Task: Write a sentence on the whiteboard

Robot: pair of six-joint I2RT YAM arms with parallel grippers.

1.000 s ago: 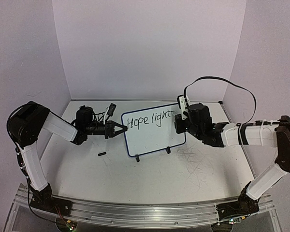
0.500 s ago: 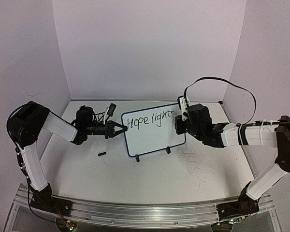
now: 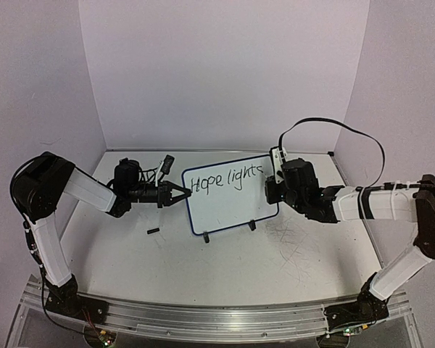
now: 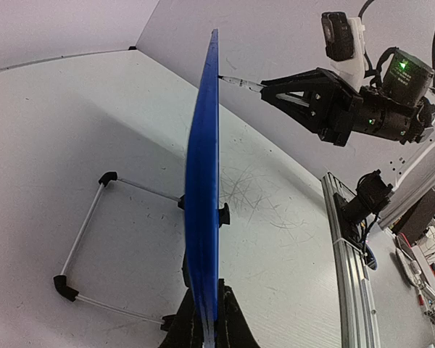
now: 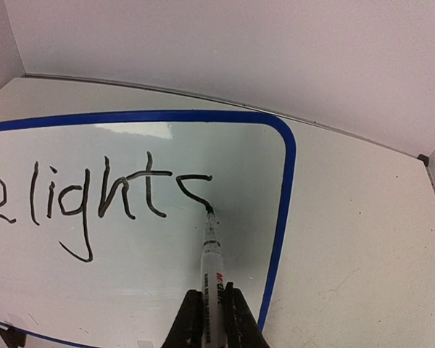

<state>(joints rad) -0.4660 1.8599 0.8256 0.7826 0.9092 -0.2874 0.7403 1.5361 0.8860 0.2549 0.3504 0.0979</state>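
Figure: a sentence being written on a propped board, as seen from the overhead and both wrist views.

Board: the whiteboard (image 3: 232, 206) stands tilted up on its wire stand (image 4: 87, 235) near the middle of the table (image 3: 225, 275), between the two arms, with its written face toward the near side.

Left gripper: the left gripper (image 3: 181, 193) has its jaws closed down onto the board's left rim and pinches the blue edge, apparently to steady it.

Right gripper: the right gripper (image 5: 210, 319) has its jaws closed around the barrel of a marker (image 5: 212, 250), whose tip touches the board's face close to the right rim.

Lettering: the lettering (image 3: 226, 179) reads "Hope lights" in black along the upper part of the board.

Last letter: the final "s" shows a top stroke and a slant ending at the tip. Its lower curve looks unfinished.

Room left: the line has run almost to the right rim, and the lower part of the face is bare.

Progress: two words are down. The rest is judged to be the end of the "s" and any further words on a lower line. The intended sentence cannot be told.

Loose item: a small black piece (image 3: 153, 232) lies on the table apart from the board, too small to identify.
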